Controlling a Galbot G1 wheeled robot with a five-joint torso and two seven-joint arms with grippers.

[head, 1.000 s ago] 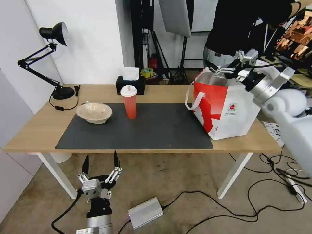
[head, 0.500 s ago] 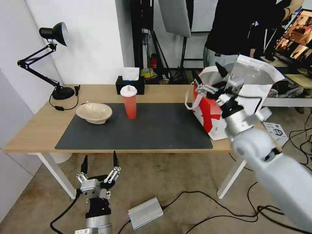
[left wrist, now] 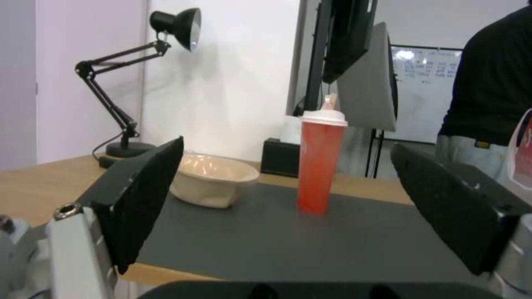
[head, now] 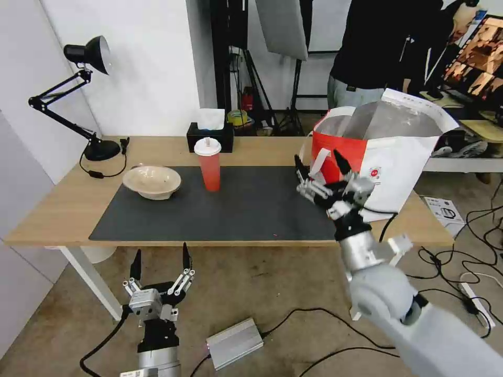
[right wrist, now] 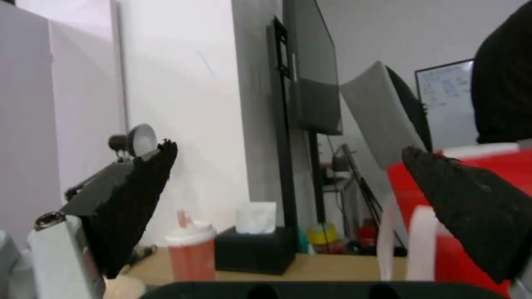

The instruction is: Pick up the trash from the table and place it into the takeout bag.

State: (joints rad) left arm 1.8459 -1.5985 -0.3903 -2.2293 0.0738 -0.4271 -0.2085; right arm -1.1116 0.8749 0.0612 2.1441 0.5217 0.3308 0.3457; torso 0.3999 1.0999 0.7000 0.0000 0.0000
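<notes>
No words or numbers are showing clearly enough to read; the small red logo (head: 374,173) on the takeout bag (head: 398,157) is staying too tiny to make out; the whiteboard (left wrist: 424,74) writing is blurring.

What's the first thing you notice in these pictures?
The big white-and-red takeout bag stands open on the table's right end, and the right gripper hangs open just in front of it. On the dark mat, a red drink cup stands beside a beige bowl.
</notes>
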